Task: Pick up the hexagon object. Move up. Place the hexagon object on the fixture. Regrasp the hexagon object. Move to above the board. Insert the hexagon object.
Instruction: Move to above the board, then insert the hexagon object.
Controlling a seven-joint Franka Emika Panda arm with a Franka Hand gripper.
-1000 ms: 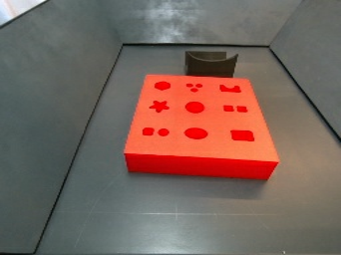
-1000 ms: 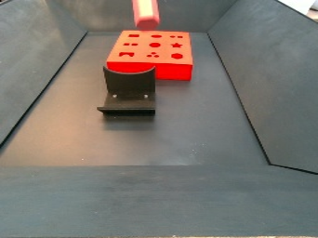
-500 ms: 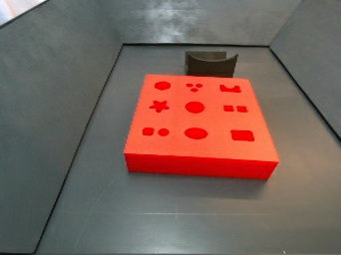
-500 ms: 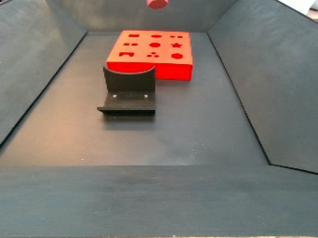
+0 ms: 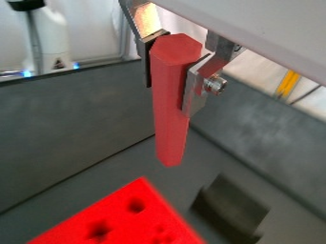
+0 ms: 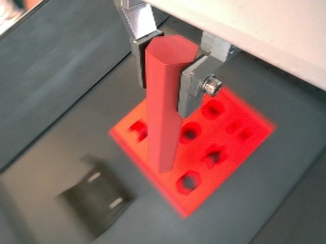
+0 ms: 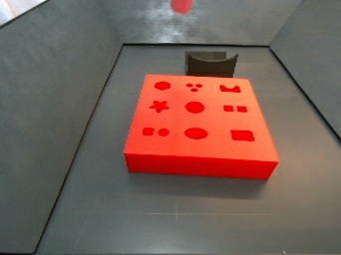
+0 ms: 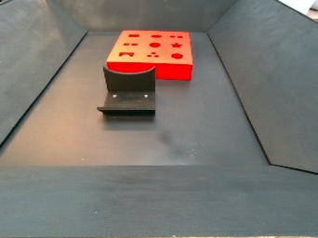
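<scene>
Since the earlier frames, the red tip had left the top of one side view and shown up faintly at the top edge of a side view as the peg [image 7: 181,5], so the arm had shifted.

Both wrist views showed the gripper [image 5: 178,67] high above the worktop [image 8: 162,130], its jaws clamped on the peg's upper end, the peg [image 6: 163,105] hanging upright.

The pick-up looked done, and the lift too. Whether the fixture stop and regrasp had happened could not be told; insertion was clearly left, since every hole in the board [image 7: 197,125] stood empty.

The peg was a smooth, matte red bar with a hexagonal top. The board was a thick red-orange slab with cut-out shapes. The fixture [image 8: 128,88] was a dark, dull L-shaped bracket on a base plate.
</scene>
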